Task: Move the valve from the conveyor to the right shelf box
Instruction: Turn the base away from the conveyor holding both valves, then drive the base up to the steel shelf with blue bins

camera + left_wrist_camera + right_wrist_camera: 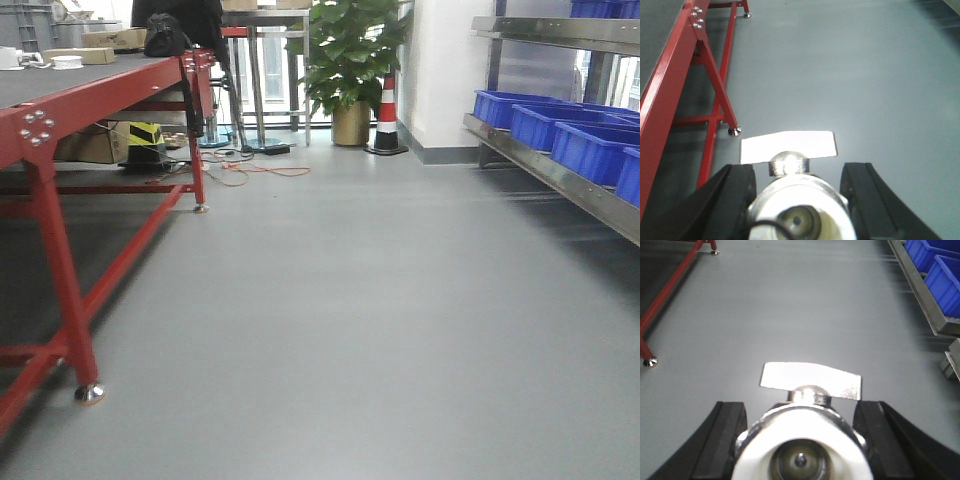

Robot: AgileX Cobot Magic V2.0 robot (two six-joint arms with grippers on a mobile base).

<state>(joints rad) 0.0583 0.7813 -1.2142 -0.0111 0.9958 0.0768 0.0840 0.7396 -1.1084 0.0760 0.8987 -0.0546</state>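
In the left wrist view a metal valve [801, 197] with a white end cap and a flat silver handle [787, 146] sits between the black fingers [735, 195] of my left gripper [800, 172], which is shut on it above the floor. My right gripper [802, 410] holds a second valve [802, 437] of the same kind the same way. The conveyor [70, 80], a dark grey belt on a red frame, runs along the left. The right shelf [560, 175] is steel and carries blue boxes [590, 150], also visible from the right wrist [947, 270]. Neither gripper shows in the front view.
Red conveyor legs [65, 290] with metal feet stand at the left. At the far end are a potted plant [350, 70], a striped traffic cone [387, 115], cables on the floor [255, 165] and cardboard boxes [95, 145]. Grey floor [350, 300] lies between conveyor and shelf.
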